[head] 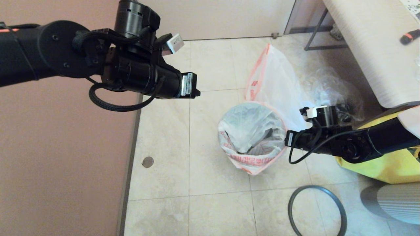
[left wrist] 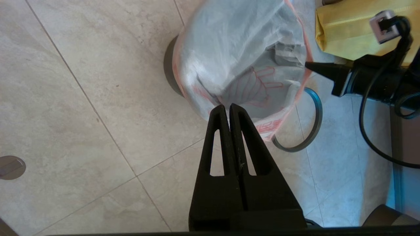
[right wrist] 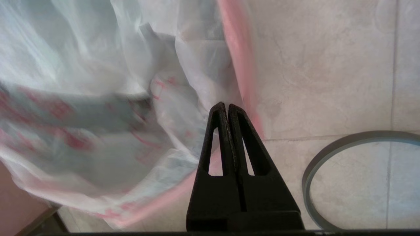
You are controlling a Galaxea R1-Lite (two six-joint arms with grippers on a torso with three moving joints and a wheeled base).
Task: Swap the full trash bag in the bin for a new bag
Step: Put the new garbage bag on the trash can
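Head view: bin [head: 244, 165] stands mid-floor w/ the new bag [head: 251, 134] draped over its mouth, pink-red edge band folded out round the rim, red print hanging on the near side; bin itself is almost fully hidden under the plastic. Full trash bag [head: 274, 83] sits on the floor just beyond it, far side, touching or nearly so, w/ a clear bag [head: 334, 93] to its right. Rim ring [head: 316, 211] lies flat on the tiles near-right, apart from the bin. Yellow tote [head: 384, 167] on the right, partly behind the right arm. Left gripper [head: 196, 90] hangs high on the left, clear of the bin; fingers not visible from here. Left wrist view fills that in: left gripper [left wrist: 227, 106] has its fingers pressed together, empty, tips above the bag's edge, and it shows a sliver of dark bin wall [left wrist: 169, 67] plus a red hand print inside the liner. Right gripper [head: 286, 139] is at the bin's right edge. Right wrist view: right gripper [right wrist: 226, 105] also pressed together, tips over the band of the new bag [right wrist: 131, 82]; can't tell whether it touches or pinches any plastic.
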